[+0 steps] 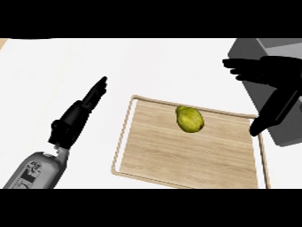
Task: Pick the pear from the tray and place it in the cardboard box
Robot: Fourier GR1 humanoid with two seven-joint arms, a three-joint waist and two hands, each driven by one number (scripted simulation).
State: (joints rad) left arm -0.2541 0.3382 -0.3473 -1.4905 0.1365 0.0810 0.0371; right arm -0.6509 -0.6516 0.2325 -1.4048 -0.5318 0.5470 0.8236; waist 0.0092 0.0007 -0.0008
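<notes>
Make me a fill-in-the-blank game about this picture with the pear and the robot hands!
1. The yellow-green pear lies on the wooden ____.
2. The light wooden tray sits on a ____ counter.
3. The black left hand is beside the tray with its fingers ____.
4. The black right hand is near the grey ____ at the right edge.

Missing words: tray; white; straight; box
</notes>
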